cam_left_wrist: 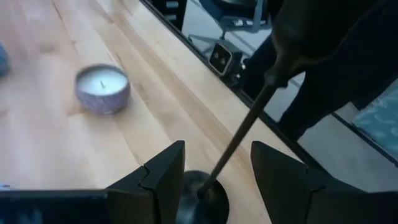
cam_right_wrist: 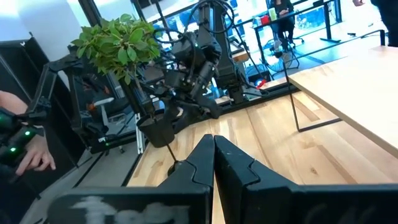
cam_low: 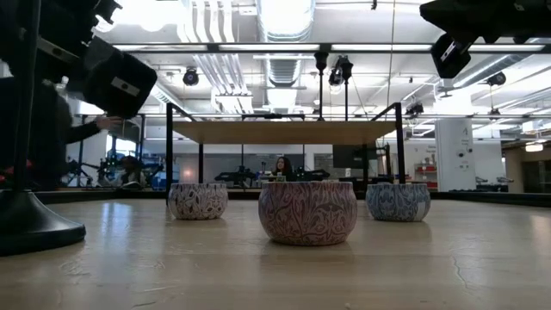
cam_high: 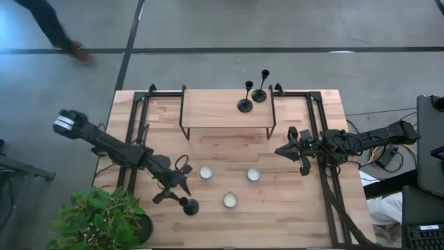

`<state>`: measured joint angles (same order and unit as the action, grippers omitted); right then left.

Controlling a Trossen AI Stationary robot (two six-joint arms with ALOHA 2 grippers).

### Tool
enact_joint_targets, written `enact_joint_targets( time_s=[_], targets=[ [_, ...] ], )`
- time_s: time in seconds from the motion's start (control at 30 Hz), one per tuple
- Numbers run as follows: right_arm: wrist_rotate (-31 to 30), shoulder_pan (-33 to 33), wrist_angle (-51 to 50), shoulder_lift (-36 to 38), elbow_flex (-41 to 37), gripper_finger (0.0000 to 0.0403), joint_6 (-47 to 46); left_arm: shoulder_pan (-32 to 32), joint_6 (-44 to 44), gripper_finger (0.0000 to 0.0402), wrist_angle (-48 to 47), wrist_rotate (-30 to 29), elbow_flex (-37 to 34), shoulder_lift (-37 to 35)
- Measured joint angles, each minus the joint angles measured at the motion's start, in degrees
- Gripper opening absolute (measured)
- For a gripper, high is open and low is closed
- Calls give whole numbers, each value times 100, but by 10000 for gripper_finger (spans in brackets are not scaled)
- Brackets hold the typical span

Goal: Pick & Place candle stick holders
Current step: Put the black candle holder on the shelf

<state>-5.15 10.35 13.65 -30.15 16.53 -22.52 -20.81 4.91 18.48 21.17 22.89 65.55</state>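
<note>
Candle stick holder (cam_high: 189,205) at table's near-left edge, stem between spread fingers of left gripper (cam_high: 182,189); two others (cam_high: 252,94) on shelf (cam_high: 222,111). Right gripper (cam_high: 281,150) closed, empty, hovering mid-right. Risk: off-centre squeeze on thin stem tips holder over.

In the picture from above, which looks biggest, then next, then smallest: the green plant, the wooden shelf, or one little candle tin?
1. The green plant covers the most area, though the picture's edge cuts part of it off.
2. The wooden shelf comes next.
3. A candle tin is clearly smallest; all three tins look alike in size.
</note>
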Motion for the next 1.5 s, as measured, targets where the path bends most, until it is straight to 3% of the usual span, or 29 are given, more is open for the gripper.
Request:
enact_joint_targets(
  time_s=[0.63,1.07,1.4,1.5],
  targets=[
    [7,1,-10,0,-2,8,11,-374,-31,180,335,39,468,864],
    [17,2,-15,4,-2,8,17,-372,50,117,501,41,520,690],
    [17,2,-14,4,-2,8,17,-363,62,16,536,25,514,677],
    [17,2,-15,4,-2,8,24,-372,54,16,530,30,514,677]
  ],
)
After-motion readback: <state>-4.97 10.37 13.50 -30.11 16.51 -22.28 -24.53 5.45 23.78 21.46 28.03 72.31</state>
